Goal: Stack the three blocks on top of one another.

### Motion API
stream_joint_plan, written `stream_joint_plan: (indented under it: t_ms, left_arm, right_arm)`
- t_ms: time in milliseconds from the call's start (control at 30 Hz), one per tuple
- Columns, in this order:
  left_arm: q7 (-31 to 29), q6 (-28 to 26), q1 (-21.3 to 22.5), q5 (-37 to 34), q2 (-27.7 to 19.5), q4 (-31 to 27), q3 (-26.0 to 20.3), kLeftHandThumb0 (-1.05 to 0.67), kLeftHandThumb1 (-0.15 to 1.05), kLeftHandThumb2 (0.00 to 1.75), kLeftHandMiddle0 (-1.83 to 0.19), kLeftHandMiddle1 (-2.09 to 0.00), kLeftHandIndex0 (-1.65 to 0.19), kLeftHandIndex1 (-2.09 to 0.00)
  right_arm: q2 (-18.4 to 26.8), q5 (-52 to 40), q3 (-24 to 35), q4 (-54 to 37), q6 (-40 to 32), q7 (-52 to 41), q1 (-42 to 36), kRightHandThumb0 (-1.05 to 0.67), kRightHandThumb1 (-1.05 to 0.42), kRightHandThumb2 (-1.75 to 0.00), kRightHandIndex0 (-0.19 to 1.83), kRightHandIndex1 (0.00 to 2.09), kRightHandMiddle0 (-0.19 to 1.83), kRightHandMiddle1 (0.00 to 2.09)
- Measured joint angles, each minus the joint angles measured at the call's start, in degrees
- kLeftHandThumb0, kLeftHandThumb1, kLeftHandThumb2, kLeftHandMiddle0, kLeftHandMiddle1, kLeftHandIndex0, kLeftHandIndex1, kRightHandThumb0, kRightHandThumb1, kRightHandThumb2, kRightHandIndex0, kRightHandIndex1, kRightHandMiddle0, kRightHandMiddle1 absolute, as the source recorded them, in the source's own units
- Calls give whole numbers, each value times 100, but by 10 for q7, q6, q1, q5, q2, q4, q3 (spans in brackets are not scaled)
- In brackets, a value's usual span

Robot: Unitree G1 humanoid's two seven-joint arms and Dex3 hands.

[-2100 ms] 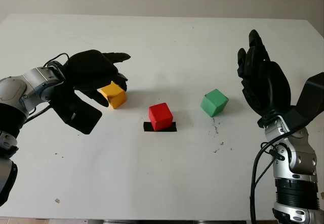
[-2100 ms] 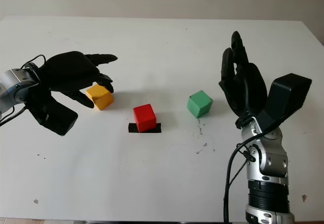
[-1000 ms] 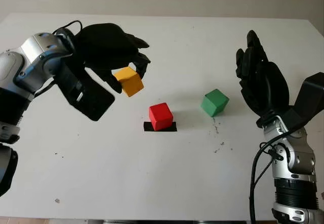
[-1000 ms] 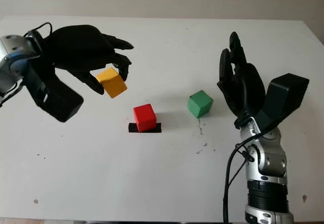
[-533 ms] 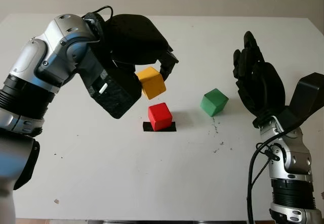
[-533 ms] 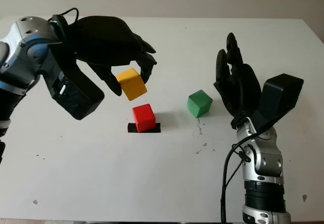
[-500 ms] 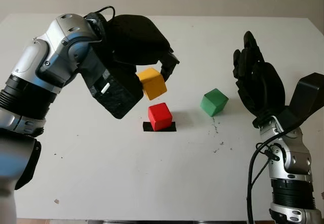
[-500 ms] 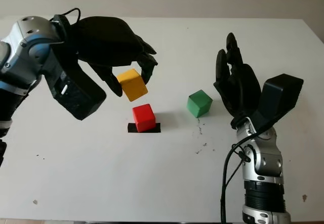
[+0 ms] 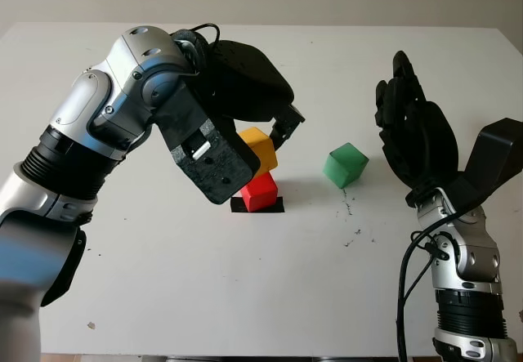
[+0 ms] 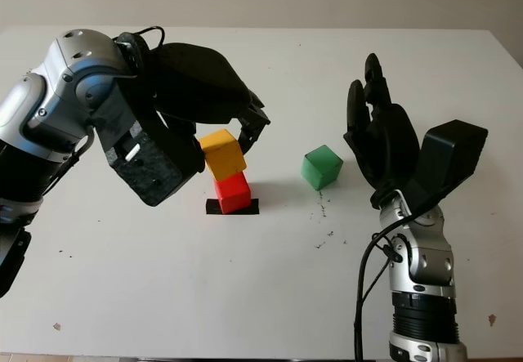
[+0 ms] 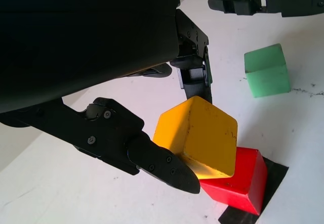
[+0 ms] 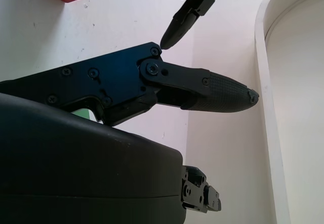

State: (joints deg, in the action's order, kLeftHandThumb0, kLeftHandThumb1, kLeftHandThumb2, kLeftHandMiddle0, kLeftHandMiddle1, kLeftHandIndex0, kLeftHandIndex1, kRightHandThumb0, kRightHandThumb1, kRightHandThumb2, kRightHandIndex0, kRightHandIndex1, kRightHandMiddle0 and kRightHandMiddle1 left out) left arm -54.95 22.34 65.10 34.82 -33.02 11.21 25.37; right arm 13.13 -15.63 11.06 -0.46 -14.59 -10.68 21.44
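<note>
**Q:** What is the scene, from the biggest thing down?

**A:** A wide white table (image 9: 163, 297) carries everything. Take the small red cube-shaped block (image 10: 234, 193) as the landmark: it sits near the middle of the table on a strip of black tape (image 10: 249, 207).

**Q:** Where are the robot's arms?

**A:** The left arm, silver with black joints, reaches in from the left of the red block and arches over it. Its black left hand (image 9: 245, 92) hangs directly above and behind the red block. The right arm stands upright, well to the right of the red block. Its black right hand (image 10: 384, 145) is raised off the table with fingers extended and released, grasping nothing.

**Q:** What is the left hand doing?

**A:** Its fingers (image 11: 162, 161) are clamped on a yellow cube-shaped block (image 11: 200, 135), gripping it from opposite sides. The yellow block is tilted, directly over the red block. In the left wrist view its lower edge overlaps the top of the red block, though whether it presses down fully, only touches at one edge or does not touch it yet cannot be told.

**Q:** And the third block?

**A:** A green cube-shaped block (image 9: 346, 166) sits alone on the table, to the right of the red block and apart from it, between the red block and the right hand. Nothing touches it.

**Q:** Anything smaller?

**A:** A few dark specks (image 9: 351, 211) mark the tabletop to the right of the red block, nearer the robot than the green block.
</note>
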Motion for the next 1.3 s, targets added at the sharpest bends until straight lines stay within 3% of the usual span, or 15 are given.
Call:
stream_joint_plan:
  t_ms: [233, 333, 467, 800, 1133, 1300]
  left_arm:
    - [29, 28, -1, 20, 0, 11, 9, -38, 92, 6, -11, -3, -30, -152]
    - [30, 31, -2, 30, 0, 10, 11, -42, 93, 6, -15, -5, -25, -155]
    - [35, 34, -6, 36, 0, 9, 12, -44, 94, 6, -14, -5, -16, -134]
    - [52, 49, -15, 48, 0, 9, 16, -45, 95, 5, -24, -7, -23, -116]
    - [37, 35, -19, 33, 9, 11, 17, -44, 94, 5, -23, -5, -30, -148]
    - [37, 55, -19, 22, 9, 11, 17, -49, 94, 5, -24, -6, -31, -167]
  right_arm:
    - [-2, 1, -1, 0, 0, 2, 0, -72, -105, -62, -19, 0, -19, 0]
    - [-2, 2, -1, 0, 0, 2, 0, -72, -105, -63, -19, 0, -19, 0]
    - [-2, 1, -1, 0, 0, 1, 0, -71, -105, -63, -19, 0, -19, 0]
    - [-3, -2, -1, -3, -1, 3, 0, -72, -105, -63, -19, 0, -19, 0]
    - [-3, -2, -1, -3, -1, 4, 0, -72, -105, -63, -19, 0, -19, 0]
    - [-3, -2, -1, -3, -2, 3, 0, -72, -105, -63, -19, 0, -19, 0]
